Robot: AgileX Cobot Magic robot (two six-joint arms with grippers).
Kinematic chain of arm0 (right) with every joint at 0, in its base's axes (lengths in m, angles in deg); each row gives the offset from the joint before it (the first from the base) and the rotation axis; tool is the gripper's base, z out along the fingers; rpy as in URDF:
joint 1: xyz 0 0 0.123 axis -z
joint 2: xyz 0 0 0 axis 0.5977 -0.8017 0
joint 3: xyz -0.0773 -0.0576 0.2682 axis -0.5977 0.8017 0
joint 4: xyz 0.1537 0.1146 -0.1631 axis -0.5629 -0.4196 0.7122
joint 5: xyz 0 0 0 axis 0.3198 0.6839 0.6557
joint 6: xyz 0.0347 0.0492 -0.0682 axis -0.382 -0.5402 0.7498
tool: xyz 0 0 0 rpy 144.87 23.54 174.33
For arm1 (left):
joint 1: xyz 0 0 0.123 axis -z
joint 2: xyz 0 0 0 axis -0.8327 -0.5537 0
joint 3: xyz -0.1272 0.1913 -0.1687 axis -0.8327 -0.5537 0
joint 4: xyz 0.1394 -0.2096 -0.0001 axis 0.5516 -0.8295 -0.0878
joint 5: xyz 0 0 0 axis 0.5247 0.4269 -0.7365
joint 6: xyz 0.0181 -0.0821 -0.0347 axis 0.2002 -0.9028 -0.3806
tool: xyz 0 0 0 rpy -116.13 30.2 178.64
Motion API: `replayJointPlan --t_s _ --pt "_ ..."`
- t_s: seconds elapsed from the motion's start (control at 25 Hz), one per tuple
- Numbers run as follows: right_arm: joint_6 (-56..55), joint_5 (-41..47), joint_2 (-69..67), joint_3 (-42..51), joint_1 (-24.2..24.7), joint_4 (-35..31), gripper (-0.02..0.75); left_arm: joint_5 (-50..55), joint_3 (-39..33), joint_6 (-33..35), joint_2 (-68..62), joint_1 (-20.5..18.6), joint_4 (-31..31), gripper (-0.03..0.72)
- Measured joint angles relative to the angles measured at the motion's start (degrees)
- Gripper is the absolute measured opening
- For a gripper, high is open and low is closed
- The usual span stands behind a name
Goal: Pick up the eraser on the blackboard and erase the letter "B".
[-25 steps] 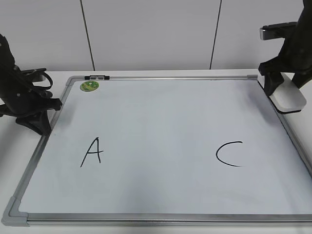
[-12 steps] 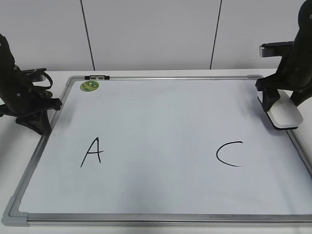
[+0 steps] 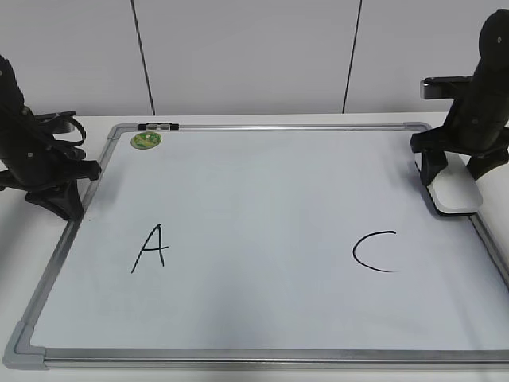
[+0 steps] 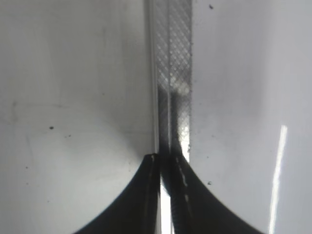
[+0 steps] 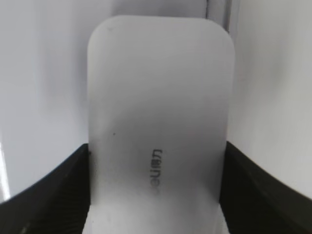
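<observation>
The right claw is closed on the eraser. In the right wrist view the eraser sits between the two dark fingers, and each finger presses on one long side. Small grey letters show on its white top.

The eraser is at the right edge of the board, low over the grey frame. I cannot tell if it touches the board.

The board lies flat on the white table. A black "A" is on the left part of the board and a black "C" is on the right part. The space between them is plain white, and no "B" shows there. A round green sticker sits near the far left corner.

The left claw is by the left side of the board, right over the frame. Its two tips are shut tight together and hold nothing.
</observation>
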Motion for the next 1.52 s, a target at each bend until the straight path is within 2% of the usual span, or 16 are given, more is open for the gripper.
replayJointPlan --t_s 0.84,1.12,1.52 --pt "-1.0 -0.2 -1.5 0.2 0.0 0.1 0.536 0.0 0.0 0.0 0.0 0.0 0.0 0.045" --pt "-1.1 -0.3 -1.9 0.3 0.0 0.3 0.596 0.1 0.0 0.0 0.0 0.0 -0.1 0.046" --pt "-1.1 1.5 2.1 -1.8 0.1 0.8 0.601 0.1 0.0 0.2 0.0 0.0 -0.1 0.072"
